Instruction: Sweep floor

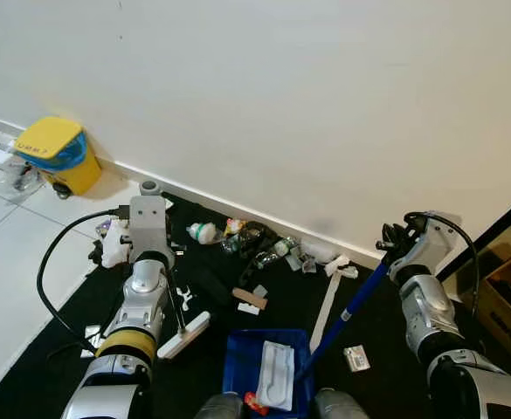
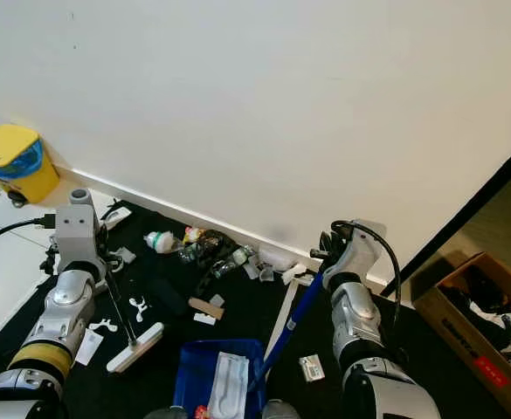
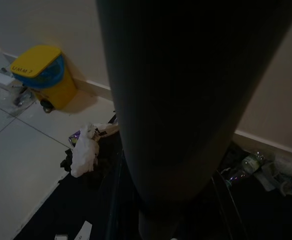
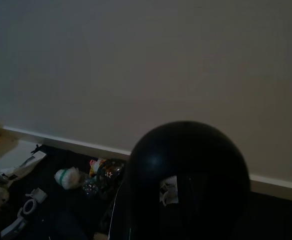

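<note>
You are holding a broom and a dustpan over littered black matting.
Your left gripper (image 1: 153,229) is clasping the thin black broom handle (image 1: 176,305), its white head (image 1: 183,335) resting beside the blue plastic dustpan (image 1: 242,362); your right gripper (image 1: 398,242) is gripping that dustpan's blue pole (image 1: 347,310), with scattered wrappers (image 1: 264,246) lying ahead by the white wall (image 1: 290,105).

Head views bright, even, sharp; soft shadow beside yellow bin (image 1: 58,154). Both wrist views dim, near objects blurred.
</note>
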You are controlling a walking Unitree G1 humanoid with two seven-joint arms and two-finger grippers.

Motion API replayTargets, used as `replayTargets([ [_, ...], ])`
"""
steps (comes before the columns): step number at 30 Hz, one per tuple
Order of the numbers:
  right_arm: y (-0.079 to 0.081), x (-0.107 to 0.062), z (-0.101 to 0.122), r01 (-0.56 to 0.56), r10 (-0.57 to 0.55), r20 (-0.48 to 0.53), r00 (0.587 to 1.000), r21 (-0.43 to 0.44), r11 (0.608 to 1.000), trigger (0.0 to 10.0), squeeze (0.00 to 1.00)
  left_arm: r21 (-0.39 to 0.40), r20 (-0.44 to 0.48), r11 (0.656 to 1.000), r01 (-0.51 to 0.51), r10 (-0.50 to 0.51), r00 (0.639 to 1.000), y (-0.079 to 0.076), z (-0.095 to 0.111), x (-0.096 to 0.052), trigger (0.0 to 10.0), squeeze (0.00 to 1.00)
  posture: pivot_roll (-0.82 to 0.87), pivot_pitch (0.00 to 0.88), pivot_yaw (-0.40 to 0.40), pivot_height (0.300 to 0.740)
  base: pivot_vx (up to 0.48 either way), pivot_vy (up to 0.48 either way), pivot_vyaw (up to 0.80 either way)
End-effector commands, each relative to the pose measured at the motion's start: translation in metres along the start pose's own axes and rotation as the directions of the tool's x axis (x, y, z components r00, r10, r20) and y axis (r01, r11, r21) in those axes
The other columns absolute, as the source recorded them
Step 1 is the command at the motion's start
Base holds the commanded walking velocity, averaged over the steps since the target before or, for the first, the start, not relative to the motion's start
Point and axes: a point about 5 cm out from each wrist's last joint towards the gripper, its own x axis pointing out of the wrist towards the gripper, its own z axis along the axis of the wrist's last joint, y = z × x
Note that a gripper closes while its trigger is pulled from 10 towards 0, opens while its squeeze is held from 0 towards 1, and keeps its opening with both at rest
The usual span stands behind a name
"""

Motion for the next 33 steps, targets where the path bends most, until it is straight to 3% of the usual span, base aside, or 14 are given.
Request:
replayTargets([
  [1, -0.0030, 0.0008, 0.0030, 0.015, -0.016, 0.012, 1.000, 0.016, 1.000, 10.0, 0.00, 0.029, -0.004, 1.000, 0.010, -0.010, 1.000, -0.0019, -0.0015, -0.0004, 10.0, 0.00, 0.04, 0.027, -0.007, 0.740, 0.000, -0.480, 0.00],
  [6, -0.0024, 0.0011, 0.0032, 0.017, -0.017, 0.013, 1.000, 0.018, 1.000, 10.0, 0.00, 0.019, -0.007, 1.000, 0.009, -0.009, 1.000, -0.0032, -0.0015, -0.0002, 10.0, 0.00, 0.05, 0.027, -0.010, 0.740, 0.000, -0.462, 0.00],
  [10, -0.0020, 0.0025, 0.0046, 0.019, -0.019, 0.014, 1.000, 0.020, 1.000, 10.0, 0.00, -0.028, -0.007, 0.999, -0.023, 0.023, 1.000, 0.0017, 0.0005, 0.0012, 10.0, 0.00, 0.05, 0.027, -0.012, 0.740, 0.000, 0.000, 0.00],
  [25, 0.0002, 0.0052, 0.0072, 0.015, -0.015, 0.014, 1.000, 0.022, 1.000, 10.0, 0.00, -0.020, -0.004, 0.999, -0.031, 0.031, 1.000, 0.0046, 0.0018, 0.0022, 10.0, 0.00, 0.06, 0.036, -0.023, 0.740, 0.000, 0.000, 0.00],
  [26, 0.0008, 0.0064, 0.0084, 0.012, -0.012, 0.013, 1.000, 0.023, 1.000, 10.0, 0.00, -0.030, -0.003, 0.999, -0.031, 0.031, 1.000, 0.0044, 0.0035, 0.0033, 10.0, 0.00, 0.05, 0.085, -0.030, 0.740, 0.000, 0.000, 0.00],
  [29, 0.0014, 0.0086, 0.0105, 0.005, -0.005, 0.004, 1.000, 0.013, 1.000, 10.0, 0.00, 0.013, -0.014, 1.000, -0.009, 0.009, 1.000, 0.0039, 0.0040, 0.0050, 10.0, 0.00, 0.05, 0.085, -0.019, 0.740, 0.000, 0.000, 0.00],
  [33, 0.0010, 0.0086, 0.0088, 0.023, -0.023, -0.006, 1.000, 0.036, 0.999, 10.0, 0.00, 0.008, -0.032, 1.000, -0.016, 0.017, 0.999, 0.0065, 0.0016, 0.0054, 10.0, 0.00, 0.05, 0.090, -0.019, 0.740, 0.000, 0.000, 0.00],
])
